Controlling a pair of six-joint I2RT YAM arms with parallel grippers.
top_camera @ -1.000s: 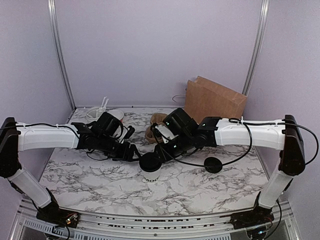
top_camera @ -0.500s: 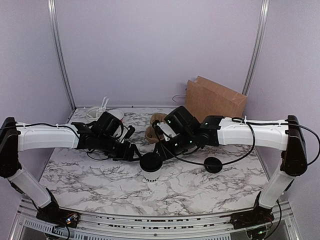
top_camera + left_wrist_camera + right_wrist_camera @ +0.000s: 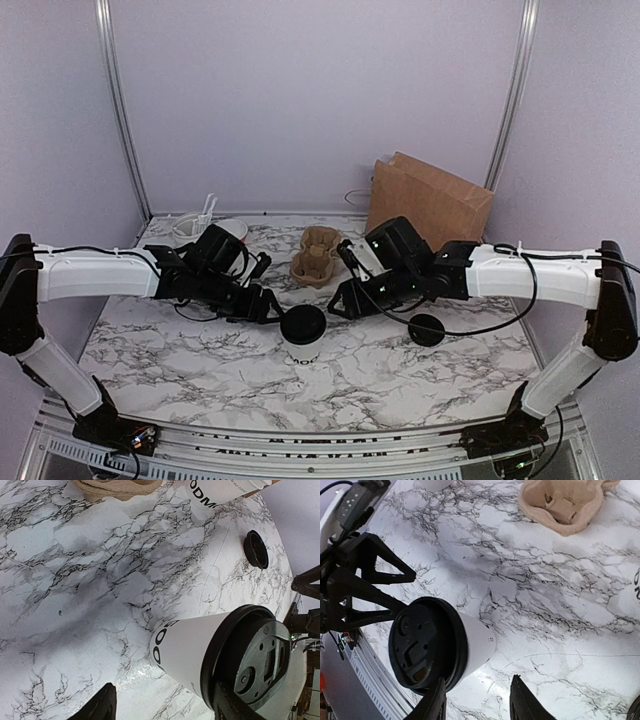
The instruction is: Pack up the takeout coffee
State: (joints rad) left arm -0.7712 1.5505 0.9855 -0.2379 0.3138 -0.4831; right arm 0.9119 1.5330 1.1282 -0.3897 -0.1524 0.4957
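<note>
Takeout coffee (image 3: pixel 302 335): stands on the bench (image 3: pixel 400 370) between the two arms, just ahead of the left end effector (image 3: pixel 265 305) and ahead and to one side of the right end effector (image 3: pixel 338 298).
Left end effector: fingers spread wide and holding nothing. The right wrist view shows its tips level with the lid's rim. I cannot tell whether one of them touches it.
Right end effector: fingers moderately apart with only bare bench between them. It is near the cup but clearly apart from it.
Nearer arm: the left, by my reading. The cup sits almost in line with its open fingers.
Long axis: vertical. The cup is upright, neither tilted nor tipped.
Which way it points: black lid up, narrower base down on the bench. In the top view the lettering faces the arm bases.
Key relation: the cup is ahead of the left fingers, not yet between them, so a short advance along the bench would probably bracket its wall below the lid.
Likely destinations: a pulp cup carrier (image 3: pixel 317 255) lies beyond both end effectors, and a brown paper bag (image 3: pixel 430 200) stands behind the right one.
Risk: pushing on the lid rim could tip the cup.
</note>
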